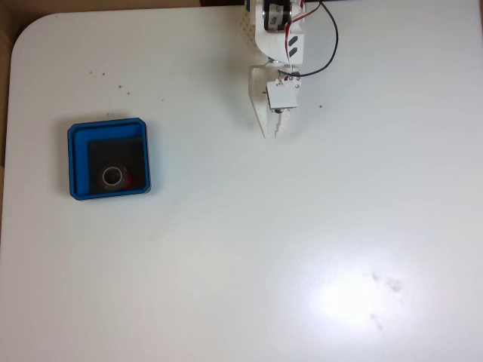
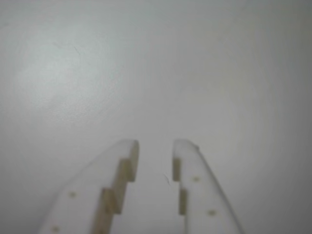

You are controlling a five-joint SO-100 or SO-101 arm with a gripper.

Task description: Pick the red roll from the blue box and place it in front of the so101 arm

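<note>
The white table (image 1: 241,271) spans the fixed view, bare apart from a few dark specks and a bright patch of glare toward the lower right; the so101 arm (image 1: 278,45) reaches in from the top edge, right of centre, its red and black wires looping beside a small white square block; the blue box (image 1: 109,158) sits well apart from it, at the left of the same view, a shallow tray with a black floor; the red roll (image 1: 115,177) lies flat inside that box, on the lower part of the floor, its pale rim and dark centre hole facing up, a sliver of red showing on its right side.

The gripper (image 2: 153,151) points down at plain table in the wrist view; its jaws stand slightly apart with a narrow gap between the tips, and nothing is held.

The roll looks small, light and stiff, a ring unlikely to crush under a modest squeeze; its smooth rim may be slippery, and it could skate across the black floor if nudged off centre. The sensible hold is judged to be across the ring from above, one jaw on each outer side, or one jaw in the hole and one outside; the box wall near it leaves limited room, so the jaws would need to open wider first.
</note>
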